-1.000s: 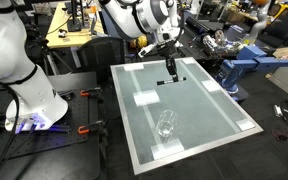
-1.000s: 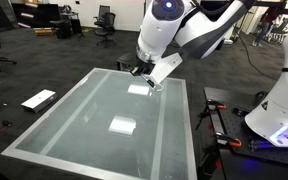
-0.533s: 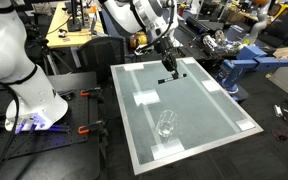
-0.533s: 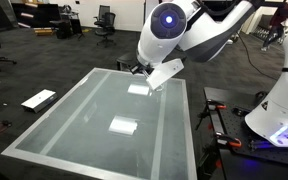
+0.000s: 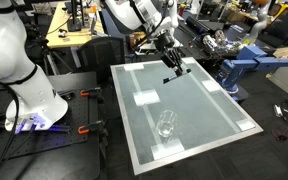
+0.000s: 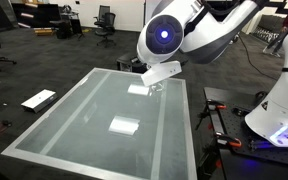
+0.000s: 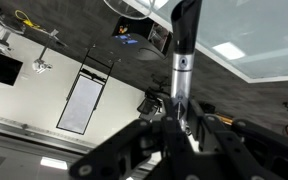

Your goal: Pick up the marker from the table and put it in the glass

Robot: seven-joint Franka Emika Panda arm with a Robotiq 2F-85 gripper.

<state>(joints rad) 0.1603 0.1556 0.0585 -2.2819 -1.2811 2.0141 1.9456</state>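
Note:
My gripper (image 5: 172,62) is shut on the marker (image 5: 172,75), a short dark stick that hangs slanted below the fingers, above the far end of the pale glossy table (image 5: 199,105). In the wrist view the marker (image 7: 182,55) runs straight out from between the black fingers (image 7: 180,122), grey barrel with a dark end. The clear glass (image 5: 165,124) stands upright near the table's front, well apart from the gripper. In an exterior view the gripper (image 6: 154,82) hovers over the table's far corner (image 6: 84,130); the glass shows only partly there.
White reflections of ceiling lights show on the table. A wooden workbench (image 5: 74,30) stands behind, a blue machine (image 5: 246,62) to the side. The arm's white base (image 5: 19,70) sits beside the table. A flat white board (image 6: 38,99) lies on the floor.
The gripper has risen a little, with the held marker still at a slant. The gripper stays over the table's far end. The glass has not moved.

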